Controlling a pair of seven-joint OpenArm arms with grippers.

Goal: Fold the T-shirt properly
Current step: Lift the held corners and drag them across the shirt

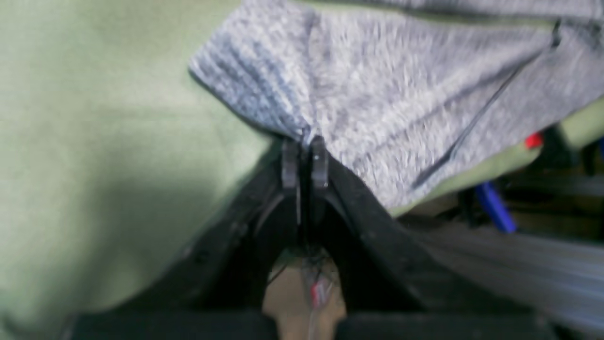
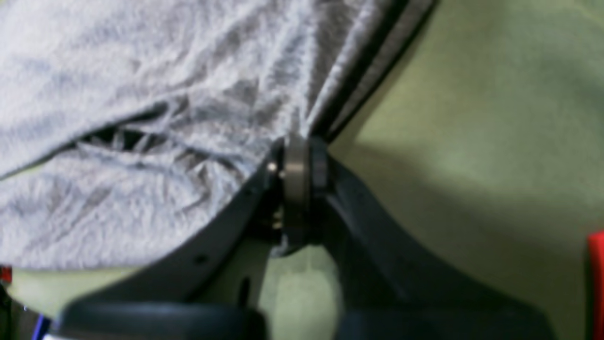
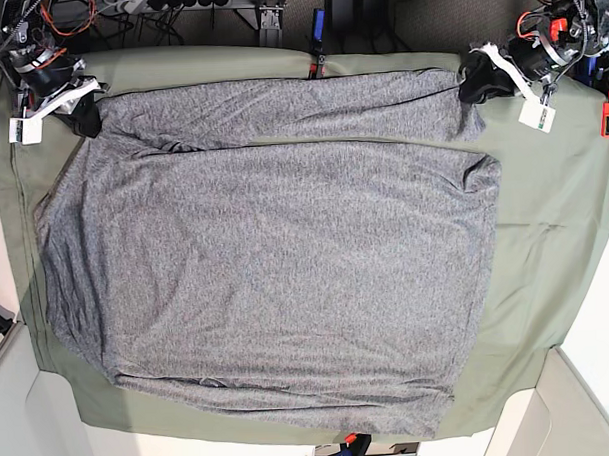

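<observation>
Two pinches carry all the risk here. Closest in, the left wrist view shows the left gripper [image 1: 305, 158] with its jaws pressed together on a bunched edge of the T-shirt [image 1: 401, 108]; the right wrist view shows the right gripper [image 2: 298, 165] clamped likewise on a wrinkled corner. Each bite looks shallow, so I judge that the thin knit could slip free if either arm pulls faster than its partner. Uneven travel would also skew the fold line. Farther out, the base view has the shirt spread wide over the olive-green table cloth [image 3: 545, 240], with a strip along the far edge already doubled over between the two grippers. The cloth itself could be dragged along if a fingertip catches it.
</observation>
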